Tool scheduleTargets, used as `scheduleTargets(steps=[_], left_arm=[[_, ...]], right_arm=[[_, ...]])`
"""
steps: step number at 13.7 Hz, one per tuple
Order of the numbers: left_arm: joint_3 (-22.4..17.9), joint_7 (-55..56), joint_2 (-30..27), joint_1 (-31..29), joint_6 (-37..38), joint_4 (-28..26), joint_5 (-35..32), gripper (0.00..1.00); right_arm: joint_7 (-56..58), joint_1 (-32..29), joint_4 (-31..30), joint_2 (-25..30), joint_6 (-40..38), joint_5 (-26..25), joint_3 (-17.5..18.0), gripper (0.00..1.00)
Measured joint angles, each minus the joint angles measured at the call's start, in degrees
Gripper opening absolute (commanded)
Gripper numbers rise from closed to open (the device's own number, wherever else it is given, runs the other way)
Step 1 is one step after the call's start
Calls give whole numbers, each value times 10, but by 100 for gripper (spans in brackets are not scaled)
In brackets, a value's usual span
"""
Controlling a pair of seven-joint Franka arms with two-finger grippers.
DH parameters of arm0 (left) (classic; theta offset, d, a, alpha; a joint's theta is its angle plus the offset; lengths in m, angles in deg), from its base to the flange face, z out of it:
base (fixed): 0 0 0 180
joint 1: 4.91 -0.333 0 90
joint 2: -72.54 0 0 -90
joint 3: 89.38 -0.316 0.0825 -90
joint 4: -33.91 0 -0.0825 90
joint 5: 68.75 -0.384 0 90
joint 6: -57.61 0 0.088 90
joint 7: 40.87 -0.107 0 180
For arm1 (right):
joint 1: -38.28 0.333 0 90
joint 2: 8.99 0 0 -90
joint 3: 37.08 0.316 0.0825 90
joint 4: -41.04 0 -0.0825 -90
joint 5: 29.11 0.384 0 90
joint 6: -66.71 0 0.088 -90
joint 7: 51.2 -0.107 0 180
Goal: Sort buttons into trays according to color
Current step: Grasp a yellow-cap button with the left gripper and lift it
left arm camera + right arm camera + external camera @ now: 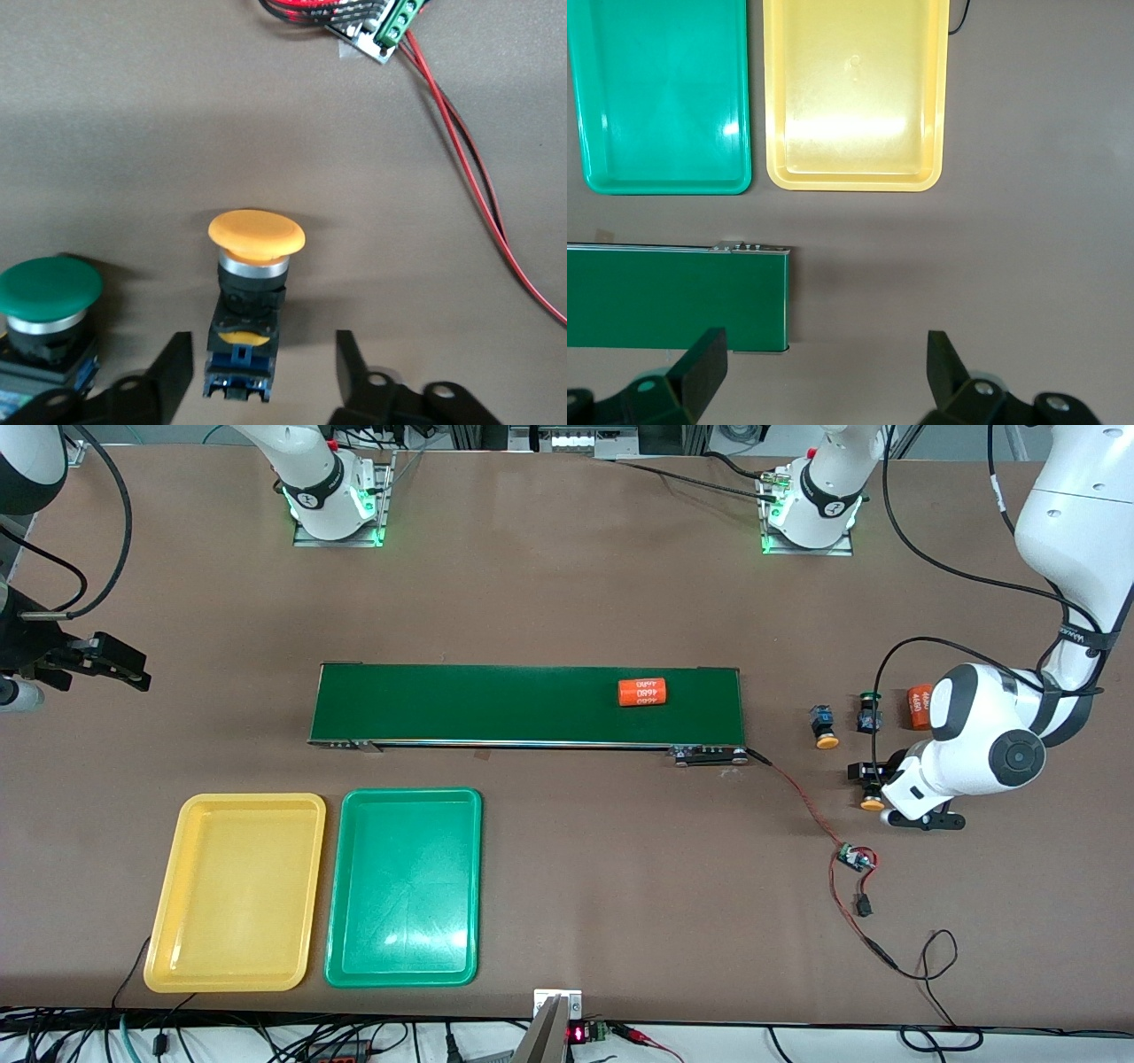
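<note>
Your empty trays lie side by side; the yellow button lies between the left gripper fingers, seemingly untouched, long axis along them. Right gripper waits, spread.

Four buttons, two trays, two orange cylinders, one conveyor belt.
</note>
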Motion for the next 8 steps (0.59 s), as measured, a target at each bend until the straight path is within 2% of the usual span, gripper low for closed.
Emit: scheduleTargets(steps=[2,5,8], left_arm=[[0,0,1,0,0,0,0,27],[1,-2,0,0,3,3,-1,27],[30,-2,-20,-1,80,30,-1,28]], right_arm=[[0,0,-1,-1,-1,0,0,100],[0,0,-1,-3,-1,0,0,100],[0,0,-1,-3,-1,0,0,100]])
